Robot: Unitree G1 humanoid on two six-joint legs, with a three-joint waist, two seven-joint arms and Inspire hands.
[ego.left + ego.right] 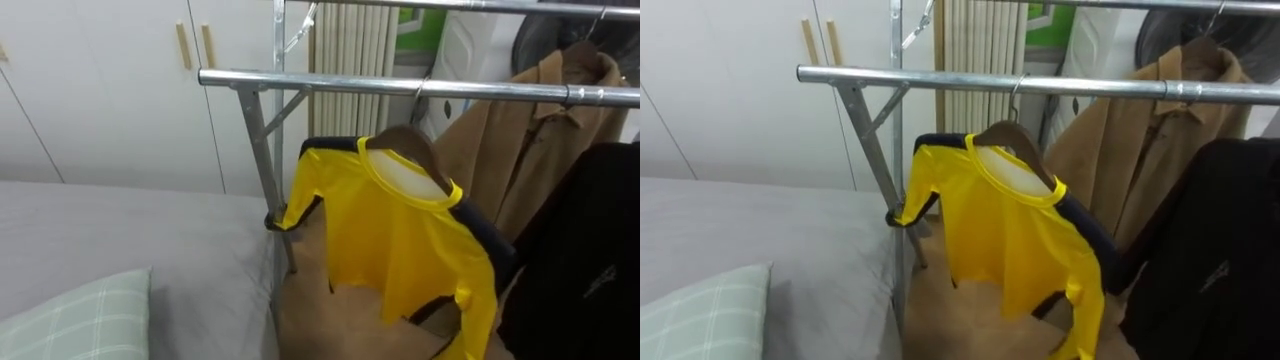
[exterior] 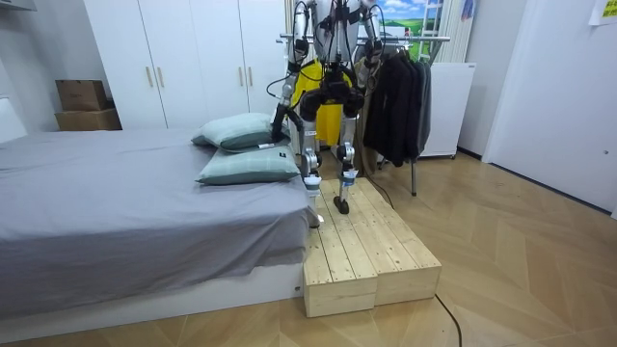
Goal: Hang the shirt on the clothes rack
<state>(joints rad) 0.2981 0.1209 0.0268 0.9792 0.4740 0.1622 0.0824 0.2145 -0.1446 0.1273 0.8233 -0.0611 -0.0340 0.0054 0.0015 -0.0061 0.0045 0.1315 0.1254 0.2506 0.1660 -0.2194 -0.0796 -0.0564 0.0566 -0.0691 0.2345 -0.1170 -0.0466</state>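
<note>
A yellow long-sleeved shirt point(image 1: 400, 240) with dark trim hangs on a brown wooden hanger point(image 1: 408, 141). The hanger's hook sits over the metal rail point(image 1: 330, 82) of the clothes rack, near its left end. One yellow sleeve drapes toward the rack's upright post point(image 1: 262, 150). In the room view I stand on a wooden platform point(image 2: 371, 241), facing the rack, with the shirt point(image 2: 310, 82) in front of me. My left hand point(image 2: 278, 125) hangs low at my side and my right hand point(image 2: 359, 100) is down by my hip. Both are clear of the shirt.
A tan coat point(image 1: 520, 150) and a black garment point(image 1: 590, 250) hang on the rail right of the shirt. The grey bed point(image 1: 130, 230) with a checked pillow point(image 1: 80, 320) lies at the left. White wardrobe doors point(image 1: 120, 80) stand behind.
</note>
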